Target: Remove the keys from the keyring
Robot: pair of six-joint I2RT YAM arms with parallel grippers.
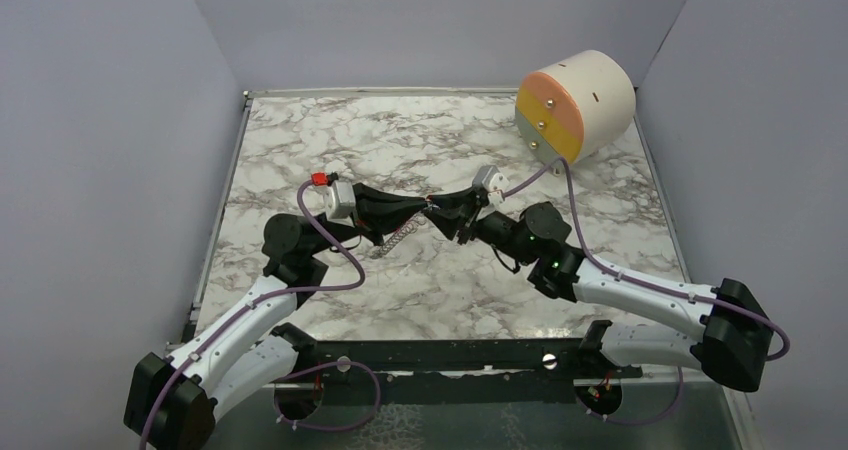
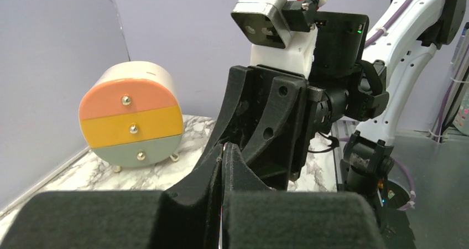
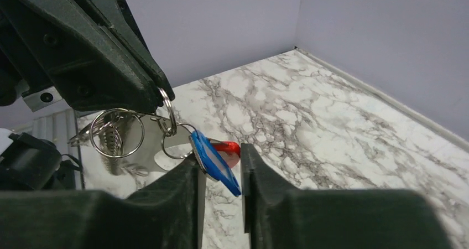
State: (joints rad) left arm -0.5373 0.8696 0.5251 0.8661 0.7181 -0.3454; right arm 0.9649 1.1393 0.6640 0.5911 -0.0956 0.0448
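Note:
In the right wrist view the blue-and-silvery key (image 3: 213, 156) lies slanted between my right gripper's (image 3: 220, 155) two fingers, touching both, with the keyring's red part (image 3: 229, 147) just behind it. Small metal rings link it to the grey coil of the keyring (image 3: 113, 141), which hangs below. My left gripper (image 3: 160, 97) is shut on one small ring at its fingertips. In the top view both grippers, left (image 1: 422, 208) and right (image 1: 447, 215), meet tip to tip above the table's middle, and the coil (image 1: 400, 238) dangles under them. In the left wrist view the left jaws (image 2: 223, 146) are pressed together.
A big cream cylinder with pink, yellow and grey drawer fronts (image 1: 590, 100) stands at the back right of the marble table (image 1: 330, 140); it also shows in the left wrist view (image 2: 131, 122). Purple walls enclose the table on three sides.

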